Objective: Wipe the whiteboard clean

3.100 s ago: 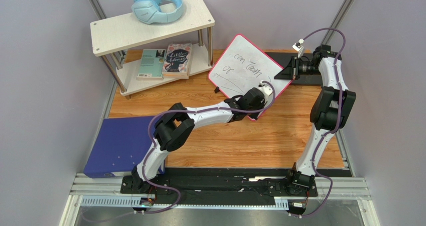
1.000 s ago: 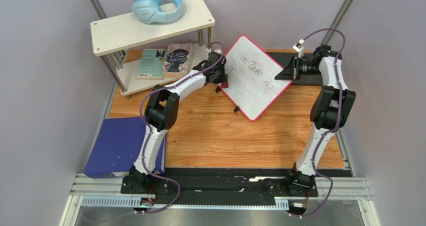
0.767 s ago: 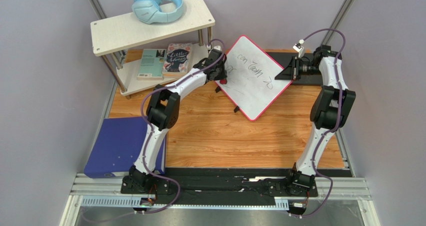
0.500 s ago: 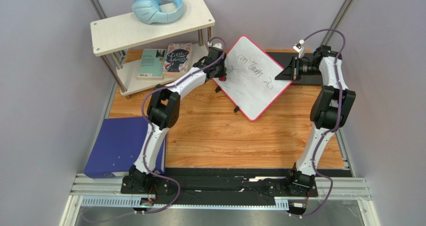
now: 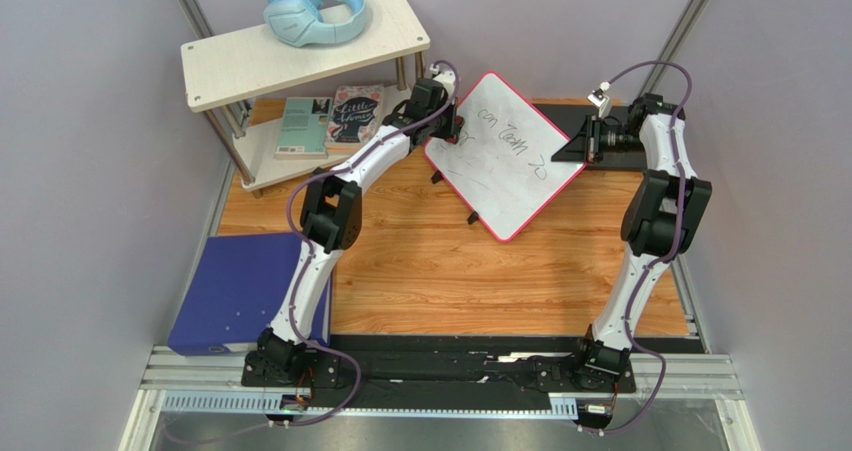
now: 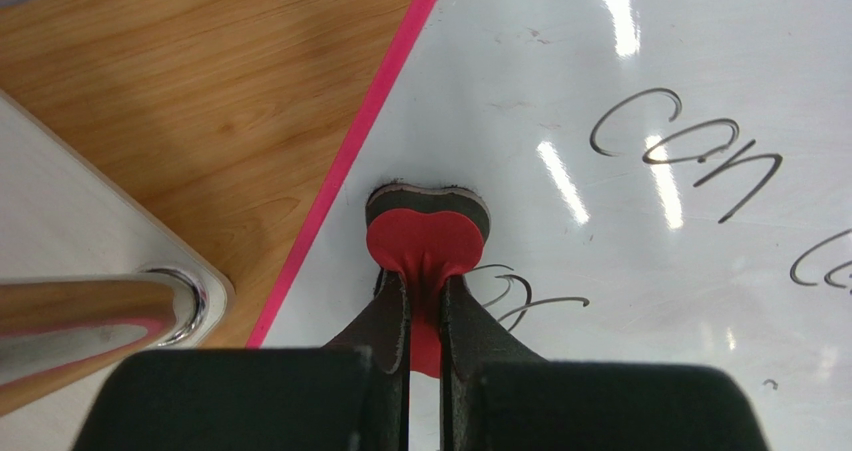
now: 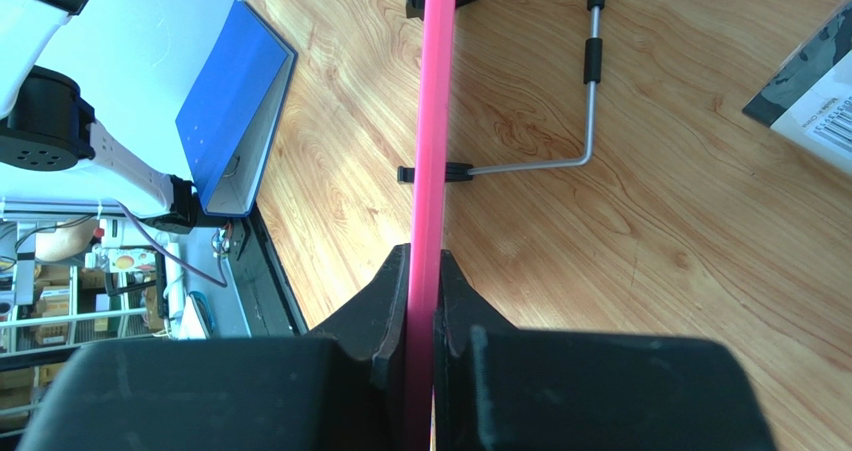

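The left gripper [image 6: 424,296] is pressing a clenched eraser [image 6: 427,229] onto the whiteboard [image 6: 640,351] while the right gripper [image 7: 423,271] is clamping its rim [image 7: 437,91]; even, overlapping strokes look advisable.

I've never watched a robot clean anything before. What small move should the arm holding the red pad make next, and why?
Probably slide the red eraser sideways across the whiteboard, over the black handwriting. The left gripper pinches it against the board beside the pink rim, the words are unwiped, and the right gripper clamps the board's edge.
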Motion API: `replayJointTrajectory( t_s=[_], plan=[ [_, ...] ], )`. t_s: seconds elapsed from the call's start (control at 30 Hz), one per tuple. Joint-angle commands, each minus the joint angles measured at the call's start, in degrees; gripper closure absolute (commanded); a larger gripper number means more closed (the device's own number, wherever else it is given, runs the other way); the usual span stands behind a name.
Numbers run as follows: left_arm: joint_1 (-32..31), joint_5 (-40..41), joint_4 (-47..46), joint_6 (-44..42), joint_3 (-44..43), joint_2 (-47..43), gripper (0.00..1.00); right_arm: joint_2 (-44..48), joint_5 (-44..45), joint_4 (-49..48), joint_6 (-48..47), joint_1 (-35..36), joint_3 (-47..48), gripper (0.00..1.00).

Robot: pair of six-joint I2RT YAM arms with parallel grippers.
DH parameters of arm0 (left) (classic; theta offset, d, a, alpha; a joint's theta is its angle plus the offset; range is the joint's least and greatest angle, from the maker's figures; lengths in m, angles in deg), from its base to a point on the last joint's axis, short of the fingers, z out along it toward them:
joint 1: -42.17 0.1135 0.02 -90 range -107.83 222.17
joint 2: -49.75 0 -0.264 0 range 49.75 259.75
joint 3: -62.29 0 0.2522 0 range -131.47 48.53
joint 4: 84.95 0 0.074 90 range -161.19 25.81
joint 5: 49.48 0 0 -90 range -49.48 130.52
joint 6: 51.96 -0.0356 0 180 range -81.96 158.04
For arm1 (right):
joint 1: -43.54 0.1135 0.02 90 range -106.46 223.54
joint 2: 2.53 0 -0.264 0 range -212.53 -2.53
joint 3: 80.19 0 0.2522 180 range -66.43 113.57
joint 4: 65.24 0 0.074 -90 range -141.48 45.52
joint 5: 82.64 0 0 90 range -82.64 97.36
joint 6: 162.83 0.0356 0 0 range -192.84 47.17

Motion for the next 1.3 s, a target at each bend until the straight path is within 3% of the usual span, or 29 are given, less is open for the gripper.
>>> replayJointTrajectory(
  t_s=[0.0,0.23,0.4,0.57,0.8,1.27],
  plan=[
    [-3.1,-9.3,-4.1,-5.8,-2.0,2.3,1.0,-1.7,4.7,4.7,-11.1,3.9,-0.2,1.0],
    [-8.5,-12.0,1.8,-17.2,-3.6,1.9,1.0,-1.7,4.7,4.8,-11.1,3.9,0.1,1.0],
    [-9.0,-10.7,5.1,-16.3,-5.0,2.8,1.0,-1.8,4.8,4.9,-11.0,3.9,0.2,1.0],
    [-6.9,-3.0,9.6,-8.1,-4.0,3.0,1.0,-1.8,4.8,4.9,-11.0,3.9,0.2,1.0],
    [-2.2,2.3,10.6,2.2,6.5,-2.1,1.0,-1.9,4.8,4.9,-11.1,3.9,0.2,1.0],
    [4.2,2.4,4.4,21.5,17.3,-4.9,1.0,-1.6,4.3,5.5,-12.0,3.9,-0.2,1.0]
  ],
)
